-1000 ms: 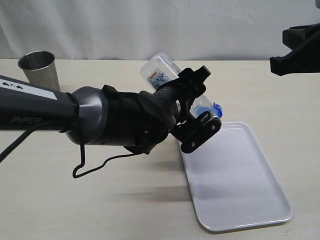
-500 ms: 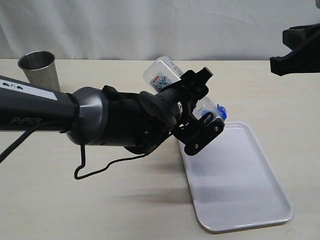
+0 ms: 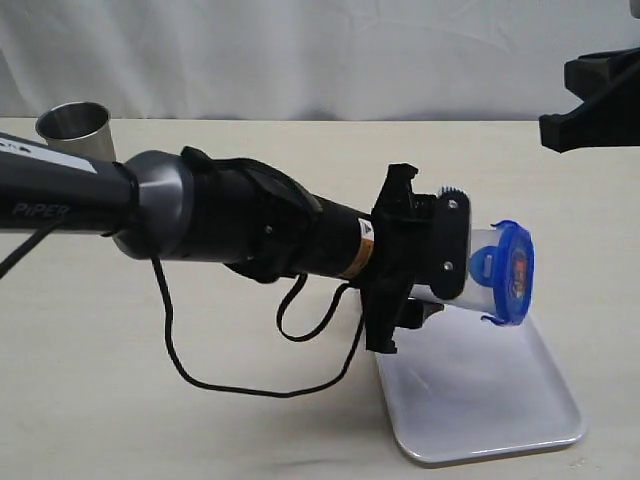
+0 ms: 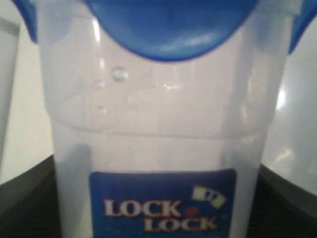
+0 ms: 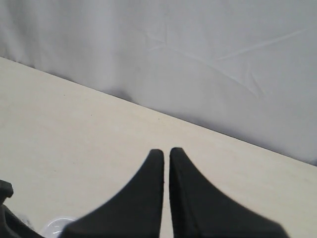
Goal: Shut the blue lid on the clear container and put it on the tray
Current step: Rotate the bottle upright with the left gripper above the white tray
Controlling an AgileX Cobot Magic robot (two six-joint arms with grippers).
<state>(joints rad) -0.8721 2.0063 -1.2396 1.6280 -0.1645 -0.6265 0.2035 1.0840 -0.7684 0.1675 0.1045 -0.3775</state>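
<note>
Gripping with left gripper (image 3: 435, 280), jaws wide around the clear container (image 3: 480, 266): sideways, long axis toward 3 o'clock, blue lid (image 3: 512, 272) capping that end, over the tray's (image 3: 520, 410) 12 o'clock end. Needs tipping upright, then lowering. At 1 o'clock, right gripper (image 5: 166, 163) pinched shut, empty.

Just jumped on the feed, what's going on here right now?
The left gripper has the clear container clamped in its jaws, lying sideways in the air with the blue lid on its mouth, above the tray. It is not set down yet. The right gripper hangs shut and empty off to the side.
</note>
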